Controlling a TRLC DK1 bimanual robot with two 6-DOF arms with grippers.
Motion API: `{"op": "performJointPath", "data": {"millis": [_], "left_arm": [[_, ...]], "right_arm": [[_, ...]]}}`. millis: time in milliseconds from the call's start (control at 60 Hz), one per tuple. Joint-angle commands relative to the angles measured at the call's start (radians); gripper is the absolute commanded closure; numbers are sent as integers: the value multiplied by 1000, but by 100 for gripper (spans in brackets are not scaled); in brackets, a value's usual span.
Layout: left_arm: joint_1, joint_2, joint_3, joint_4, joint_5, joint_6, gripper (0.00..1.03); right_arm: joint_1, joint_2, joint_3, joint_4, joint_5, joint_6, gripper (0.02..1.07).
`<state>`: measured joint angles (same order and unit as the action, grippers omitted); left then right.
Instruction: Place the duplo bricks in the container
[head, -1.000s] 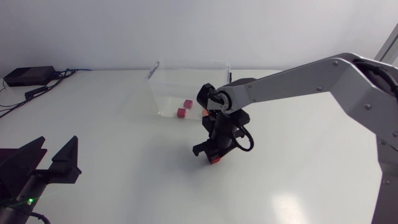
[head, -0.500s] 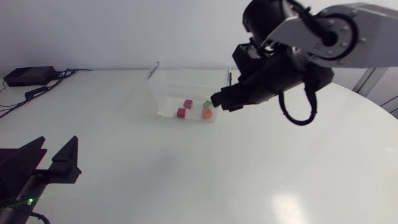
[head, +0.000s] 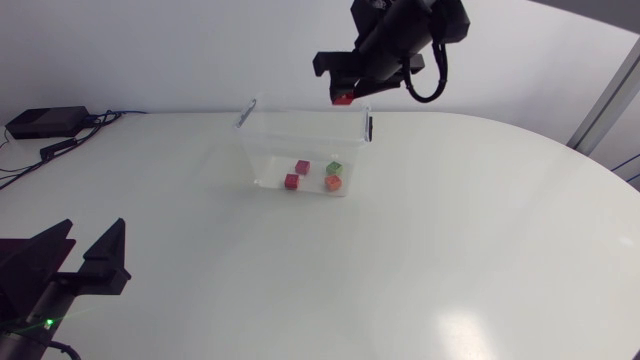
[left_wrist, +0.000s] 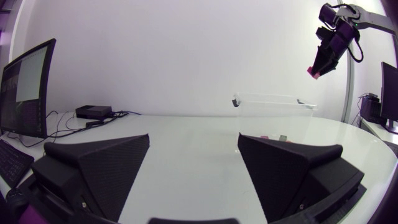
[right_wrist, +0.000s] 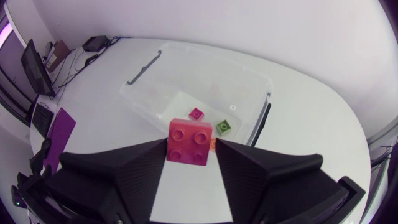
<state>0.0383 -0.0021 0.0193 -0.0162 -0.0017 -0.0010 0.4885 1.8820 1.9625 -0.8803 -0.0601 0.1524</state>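
Observation:
A clear plastic container (head: 300, 105) stands at the back middle of the table. Inside it lie two red bricks (head: 302, 166), a green brick (head: 334, 167) and an orange one (head: 333, 183). My right gripper (head: 343, 92) hangs high above the container's far right rim, shut on a red duplo brick (head: 343, 99). The right wrist view looks forward and down at a slant: the red brick (right_wrist: 189, 142) sits between both fingers, with the container (right_wrist: 149, 74) and its bricks below. My left gripper (head: 90, 242) stands open and holds nothing at the near left, far from the container (left_wrist: 273, 99).
A black box (head: 45, 122) with cables lies at the table's far left back. The container's black handle clip (head: 369, 127) sticks out on its right side.
My right arm has lifted the red brick off the table in front of the container and carried it up and back, above the container. The left arm has not moved.

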Motion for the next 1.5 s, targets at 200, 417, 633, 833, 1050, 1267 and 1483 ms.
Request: {"op": "performJointPath", "data": {"millis": [200,417,633,833,1050,1267,1483], "left_arm": [[8,-10,-18,9,0,-22,4],[8,-10,-18,10,0,-22,4],[8,-10,-18,10,0,-22,4],[8,-10,-18,9,0,-21,4],[8,-10,-18,10,0,-22,4],[8,-10,-18,9,0,-22,4],[8,-10,-18,9,0,-22,4]], "right_arm": [[-33,-205,-297,115,-4,-2,7],[-76,-348,-418,98,-9,-16,7],[-51,-405,-513,90,-27,-8,7],[30,-434,-593,89,-29,9,7],[41,-449,-623,92,-29,9,7],[12,-511,-697,135,-26,6,7],[9,-535,-729,142,-26,7,7]]}}
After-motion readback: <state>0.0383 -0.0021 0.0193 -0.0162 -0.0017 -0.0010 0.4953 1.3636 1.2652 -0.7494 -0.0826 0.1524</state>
